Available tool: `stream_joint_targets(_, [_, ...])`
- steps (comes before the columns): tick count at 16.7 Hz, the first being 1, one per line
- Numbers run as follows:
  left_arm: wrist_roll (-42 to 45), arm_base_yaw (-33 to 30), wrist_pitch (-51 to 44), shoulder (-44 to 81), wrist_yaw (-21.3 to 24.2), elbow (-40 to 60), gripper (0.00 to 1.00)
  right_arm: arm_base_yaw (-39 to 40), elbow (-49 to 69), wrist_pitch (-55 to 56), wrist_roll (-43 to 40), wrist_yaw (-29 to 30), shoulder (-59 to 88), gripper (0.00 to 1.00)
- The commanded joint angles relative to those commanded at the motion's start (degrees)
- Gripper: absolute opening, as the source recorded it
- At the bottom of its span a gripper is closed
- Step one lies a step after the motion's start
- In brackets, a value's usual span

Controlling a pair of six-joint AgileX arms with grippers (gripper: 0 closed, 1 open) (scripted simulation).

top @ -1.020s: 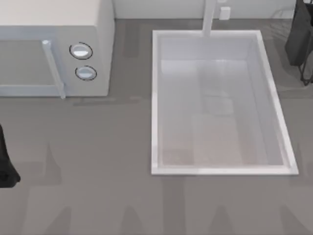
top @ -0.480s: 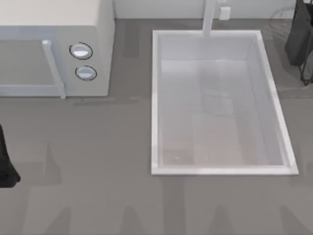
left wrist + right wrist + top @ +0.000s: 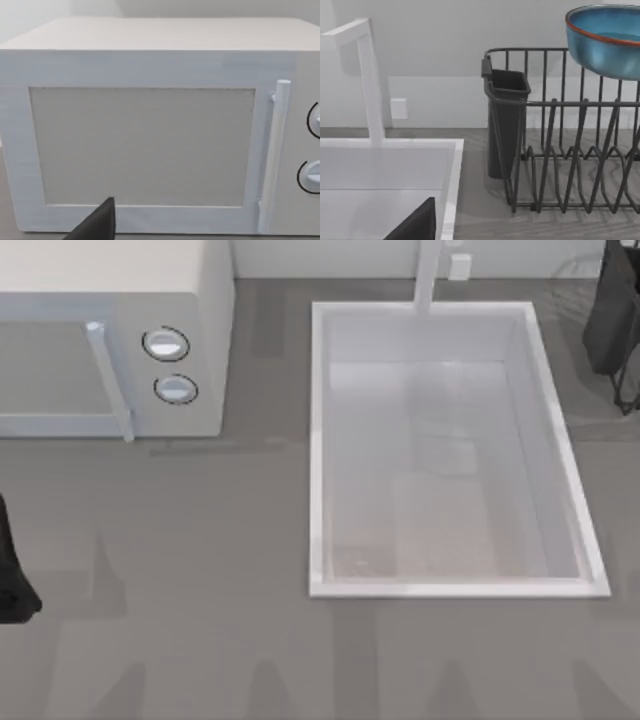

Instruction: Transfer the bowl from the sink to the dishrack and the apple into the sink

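Blue and glossy, the bowl (image 3: 606, 40) has a thin reddish-brown rim line and sits upright, mouth facing up, over the dark wire dishrack (image 3: 570, 150) in the right wrist view (whether it touches the wires cannot be told). A dark cup-like holder (image 3: 505, 125) hangs on the rack's end nearest the sink. The white sink (image 3: 318, 450) lies right of centre on the grey table (image 3: 200, 540), its long side running from near to far, with the white faucet post (image 3: 428, 275) at its far edge. A white microwave (image 3: 110, 330) with two round knobs (image 3: 166, 344) stands at far left; no writing can be read on it. My left gripper (image 3: 97, 225) faces the microwave door, my right gripper (image 3: 415, 222) is over the sink's rim; I cannot tell either one's finger state.
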Motion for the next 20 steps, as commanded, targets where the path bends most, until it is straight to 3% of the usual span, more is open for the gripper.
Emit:
stream_joint_targets(8, [0.0,0.0,0.0,0.0,0.0,0.0,1.0,-2.4,8.1,-7.6,-2.2,-0.1,9.3,1.0])
stream_joint_targets(20, [0.0,0.0,0.0,0.0,0.0,0.0,1.0,-14.5,47.5,-47.6,-14.0,0.5,71.2,1.0])
